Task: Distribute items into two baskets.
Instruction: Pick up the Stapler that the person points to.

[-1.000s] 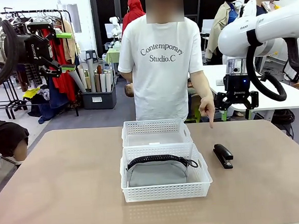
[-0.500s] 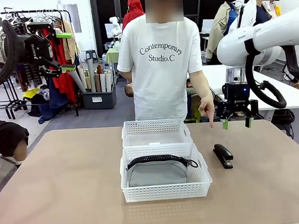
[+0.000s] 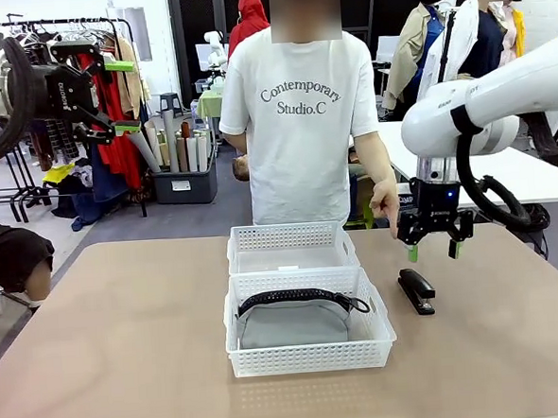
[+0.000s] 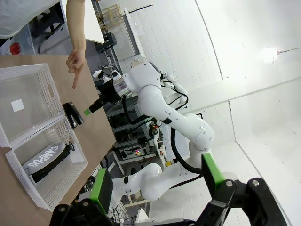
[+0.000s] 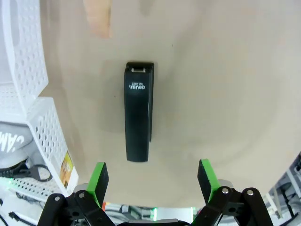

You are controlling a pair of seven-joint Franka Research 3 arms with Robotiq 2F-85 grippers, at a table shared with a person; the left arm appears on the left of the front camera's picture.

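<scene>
A: Big stuff 1st?

B: Table, w/ a person standing at the far side. 2 white baskets sit mid-table, touching end to end: near basket on the robot's side, far basket toward the person.

A: Contents?

B: Grey pouch lies flat in the near basket, black strap on top. It nearly fills the floor, prob why it went there. Far basket has just its label.

A: Arms?

B: Left gripper is parked high, off the table's left edge. Jaws spread wide, nothing in them, so I'd say it's keeping clear. Right gripper points down, just above the stapler at its far end. Jaws apart, empty.

A: Stapler where exactly?

B: On bare table, just right of the near basket, not touching it. In the right wrist view it runs lengthwise btwn the 2 green pads, so a close would pinch its narrow sides. Looks lined up for that.

A: And the person's hand?

B: 1 finger aimed down beside the stapler's far end, likely flagging the next pick. My read: 1 of 2 items done, and the stapler goes in the far basket.
</scene>
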